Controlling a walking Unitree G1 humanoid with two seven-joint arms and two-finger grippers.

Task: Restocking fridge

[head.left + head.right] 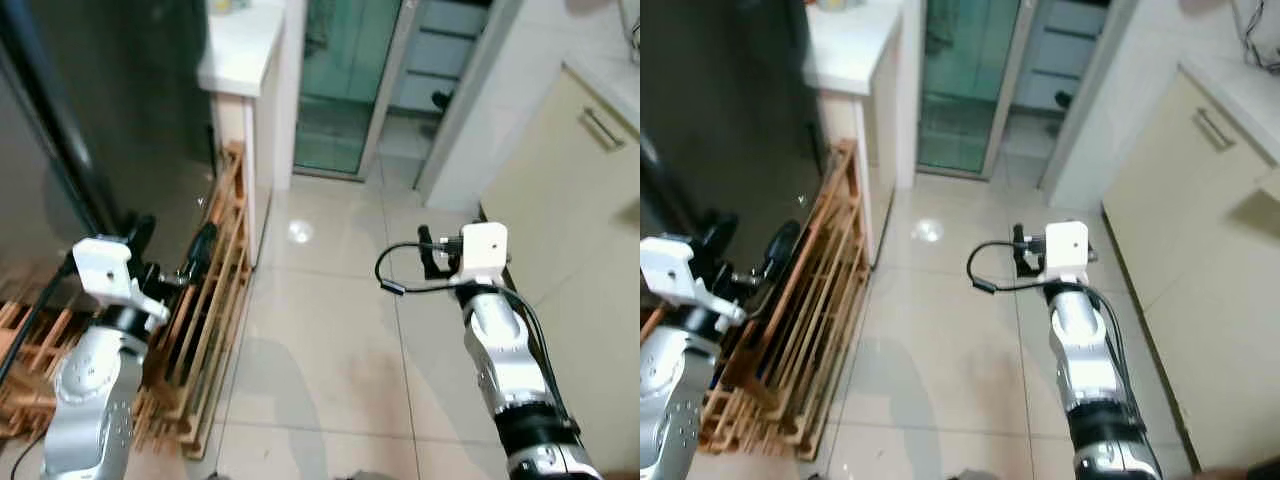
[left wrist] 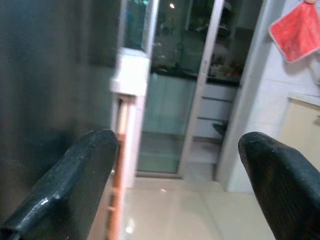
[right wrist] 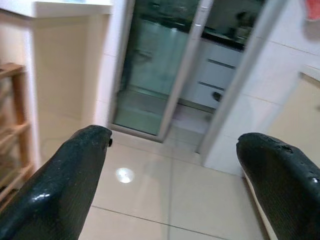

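Here the left end effector is held up in front of the robot with its two black fingers spread wide and nothing between them; the right end effector is raised alongside it, equally wide and equally empty. Just beyond and outward of the left end effector stands the tall dark glossy fridge, its door shut, with a slatted light wooden rack standing upright beside it, right beside the left fingers. Past the rack, farther ahead, a white-topped table juts out next to the fridge, and beyond that a green-tinted sliding glass door closes the room. Between the two end effectors lies bare glossy beige tiled floor. Outward of the right end effector runs a cream cabinet front with a metal bar handle. No food or drink item can be seen anywhere, so restocking appears barely begun: the fridge has yet to be opened, and goods must still be fetched and loaded.
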